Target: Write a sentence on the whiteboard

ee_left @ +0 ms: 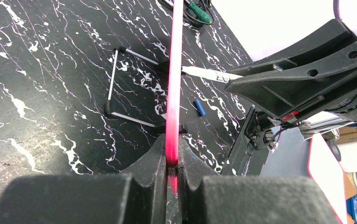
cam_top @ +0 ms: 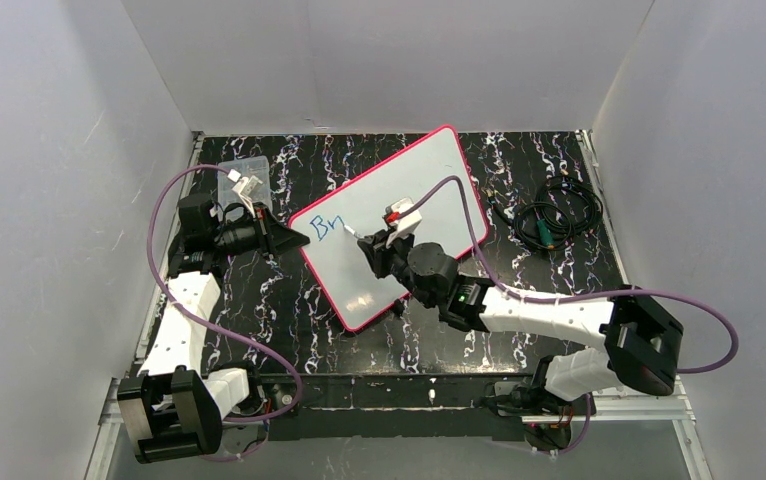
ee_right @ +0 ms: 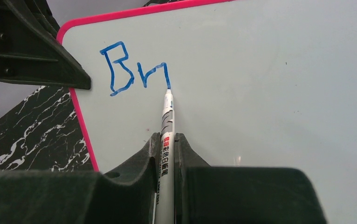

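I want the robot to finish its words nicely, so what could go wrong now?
The left end effector pinches the whiteboard only by its rim, so the marker pressing on it might tip the board. The thin marker could also twist in the right end effector, making the blue letters wobbly.

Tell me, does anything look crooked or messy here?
The whiteboard sits crooked, turned diagonally on the table, its pink rim pinched by the left end effector. A small blue cap-like piece lies loose nearby.
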Motion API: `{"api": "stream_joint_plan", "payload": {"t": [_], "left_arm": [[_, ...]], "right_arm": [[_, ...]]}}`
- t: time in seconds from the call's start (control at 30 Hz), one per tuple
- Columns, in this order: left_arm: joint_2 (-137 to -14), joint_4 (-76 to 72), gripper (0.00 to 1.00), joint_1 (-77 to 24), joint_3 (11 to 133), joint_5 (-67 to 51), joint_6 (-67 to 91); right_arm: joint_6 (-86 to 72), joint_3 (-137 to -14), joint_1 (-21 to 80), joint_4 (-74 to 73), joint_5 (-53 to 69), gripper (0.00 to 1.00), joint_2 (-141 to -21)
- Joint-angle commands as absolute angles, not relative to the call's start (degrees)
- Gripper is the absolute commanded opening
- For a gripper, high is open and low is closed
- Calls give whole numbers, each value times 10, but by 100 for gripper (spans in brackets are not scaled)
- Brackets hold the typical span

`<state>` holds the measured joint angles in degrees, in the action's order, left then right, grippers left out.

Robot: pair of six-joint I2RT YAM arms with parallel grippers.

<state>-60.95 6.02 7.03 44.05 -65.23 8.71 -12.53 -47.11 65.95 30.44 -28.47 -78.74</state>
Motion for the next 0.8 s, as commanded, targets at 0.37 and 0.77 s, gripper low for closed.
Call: {"api": "stream_joint_plan", "payload": {"t": [0.37, 0.77], "left_arm": [[-596, 61, 0, 71, 457, -664, 62], [-596, 61, 0, 71, 458, -665, 62]], "right_arm": [[-71, -526, 657, 347, -285, 1, -780], [-67, -540, 657, 353, -285, 1, -808]]}}
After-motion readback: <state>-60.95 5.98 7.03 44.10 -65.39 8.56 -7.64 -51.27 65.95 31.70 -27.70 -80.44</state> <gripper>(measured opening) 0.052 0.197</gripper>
